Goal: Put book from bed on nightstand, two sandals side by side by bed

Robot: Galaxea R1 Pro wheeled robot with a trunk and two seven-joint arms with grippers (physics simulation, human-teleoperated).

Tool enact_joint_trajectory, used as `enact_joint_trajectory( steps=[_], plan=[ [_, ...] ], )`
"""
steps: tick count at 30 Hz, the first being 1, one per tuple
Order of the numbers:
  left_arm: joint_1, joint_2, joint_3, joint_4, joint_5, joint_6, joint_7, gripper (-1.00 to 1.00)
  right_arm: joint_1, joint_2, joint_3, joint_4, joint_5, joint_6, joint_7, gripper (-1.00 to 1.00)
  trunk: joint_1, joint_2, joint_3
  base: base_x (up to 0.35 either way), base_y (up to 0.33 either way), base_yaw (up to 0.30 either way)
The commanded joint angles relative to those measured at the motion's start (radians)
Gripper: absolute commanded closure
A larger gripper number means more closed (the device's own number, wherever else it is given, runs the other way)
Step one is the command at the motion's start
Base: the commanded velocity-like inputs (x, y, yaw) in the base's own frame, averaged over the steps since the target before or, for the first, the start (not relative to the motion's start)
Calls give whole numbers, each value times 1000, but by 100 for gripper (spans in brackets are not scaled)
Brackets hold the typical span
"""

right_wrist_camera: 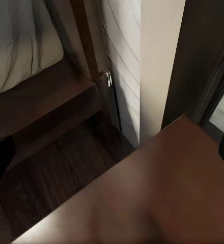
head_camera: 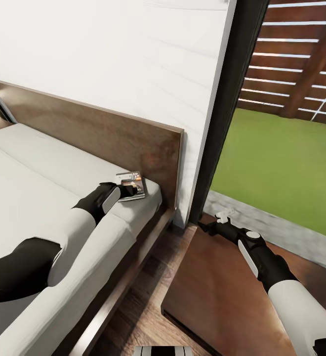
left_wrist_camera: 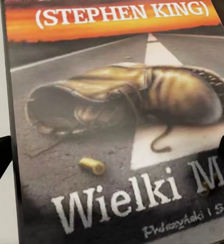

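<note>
The book (head_camera: 131, 185) is seen lying flat on the pale mattress at the corner of the bed (head_camera: 44, 178) nearest the headboard (head_camera: 99, 128), with the left gripper (head_camera: 128, 190) lowered onto it. In the left wrist view the cover (left_wrist_camera: 117, 127) is seen very close, with the two dark fingertips (left_wrist_camera: 0, 157) apart at either edge of it; whether it is already clamped cannot be told. The paperback is judged to be light, thin and somewhat flexible, with a glossy cover that may slip; it is best taken across its short width near one edge, so that a finger can be worked under it on the soft mattress. On the cover "(STEPHEN KING)" is read in white on the orange band, and "Wielki Ma…" below a worn shoe on a road; the small line beneath is not legible. The right gripper (head_camera: 224, 216) is held spread and empty over the dark nightstand (head_camera: 207, 287) just beside the bed.
</note>
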Motion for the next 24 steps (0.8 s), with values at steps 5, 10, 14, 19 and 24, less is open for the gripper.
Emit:
enact_joint_trajectory(
  steps=[5, 10, 14, 19, 24],
  plan=[
    [1, -8, -6, 47, 38, -2, -6, -100, 0, 0, 0, 0, 0, 0, 0, -100, 0, 0, 0, 0, 0, 0],
    [26, 15, -3, -25, 16, -5, -2, -100, -2, -5, -4, -4, 0, 6, 0, -100, 0, 1, 0, 0, 0, 0],
    [46, 21, -3, -58, 8, -5, -2, -100, -2, -3, -4, -2, 0, 13, 0, -100, 0, 1, 0, 0, 0, 0],
    [54, 22, -3, -79, 2, -5, -2, -100, -2, -3, -5, -2, 0, 16, 0, -100, 0, 1, 0, 0, 0, 0],
    [55, 22, -3, -80, 2, -5, -3, -100, -2, -3, -5, -2, 0, 17, 0, -100, 0, 1, 0, 0, 0, 0]
  ],
)
